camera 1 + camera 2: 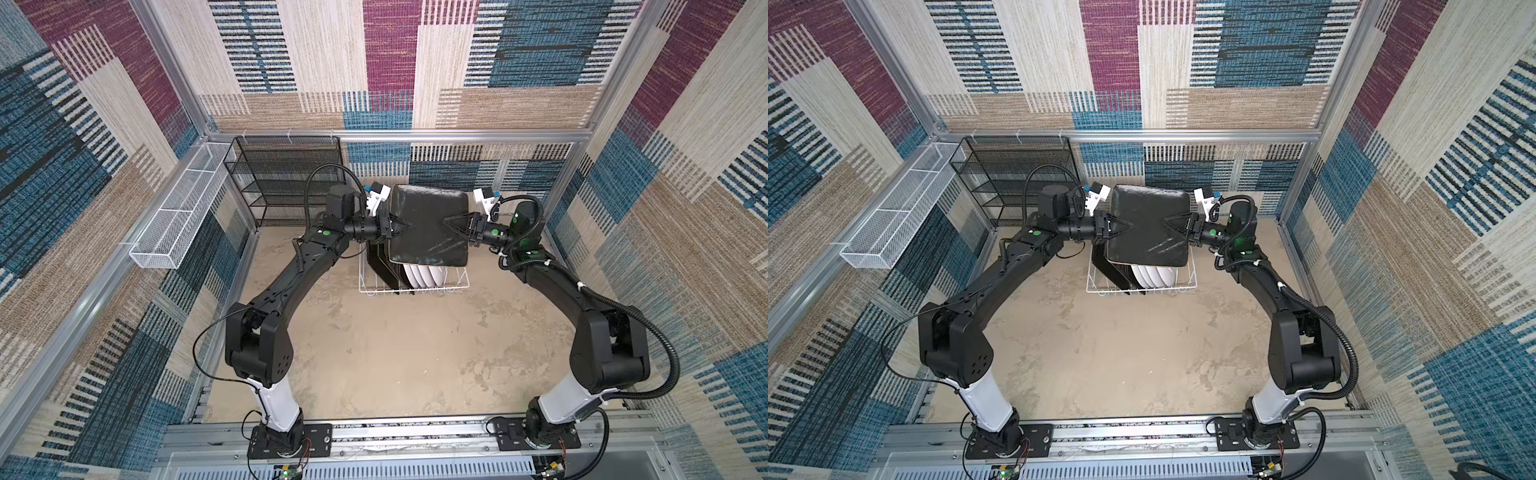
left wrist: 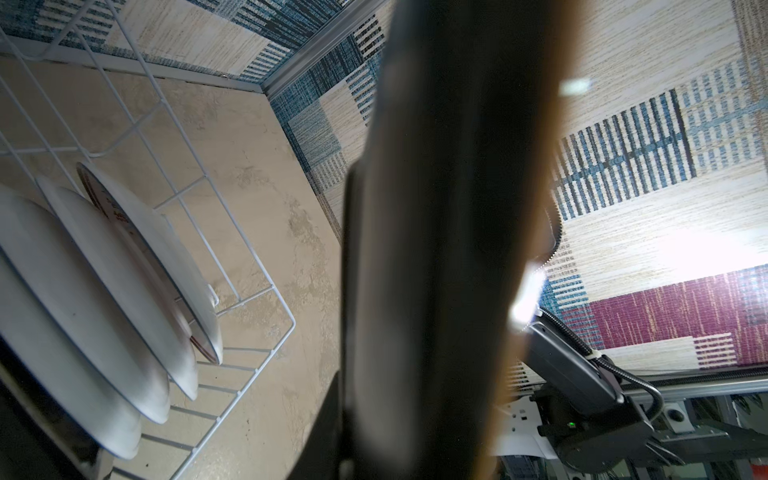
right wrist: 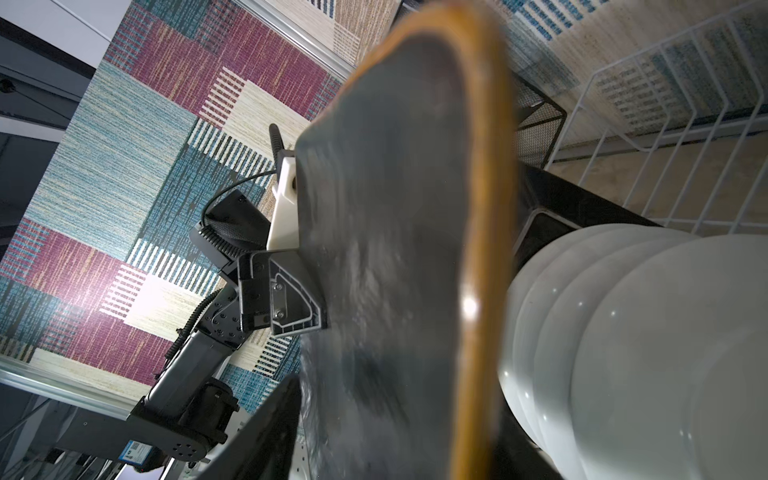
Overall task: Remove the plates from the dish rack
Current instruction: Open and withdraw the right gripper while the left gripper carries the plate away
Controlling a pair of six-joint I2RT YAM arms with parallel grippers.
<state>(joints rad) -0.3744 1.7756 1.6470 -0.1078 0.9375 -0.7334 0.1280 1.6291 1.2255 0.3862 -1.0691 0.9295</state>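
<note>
In both top views we see one square plate [image 1: 430, 226] held upright above the dish rack [image 1: 457, 283], with its black back turned toward the camera and its lower edge over the plates that stand in the rack. The left gripper [image 1: 402, 227] is clamped on the plate's left edge. The right gripper [image 1: 451, 221] reaches over the right edge, but we cannot tell from here whether its fingers press the plate or stand off it. Below, the round white plates [image 1: 1152, 276] stand on edge in a row in the rack, and two more black-backed square plates [image 1: 1108, 268] lean just to their left. A black mesh shelf unit [image 1: 1017, 178] and a long white mesh basket [image 1: 892, 220] sit at the back left, well apart from the rack. In the left wrist view the held plate fills the middle edge-on as a dark blurred band with an amber rim [image 2: 536, 166]. A dark finger [image 2: 352, 311] lies against its black side, and the round plates stand in the wire rack beside it. In the right wrist view we see the left gripper's finger [image 3: 291, 295] flat on the black back. The amber rim runs close past the lens, with the white plates just behind it. The right gripper's own fingers are too blurred for us to judge.
</note>
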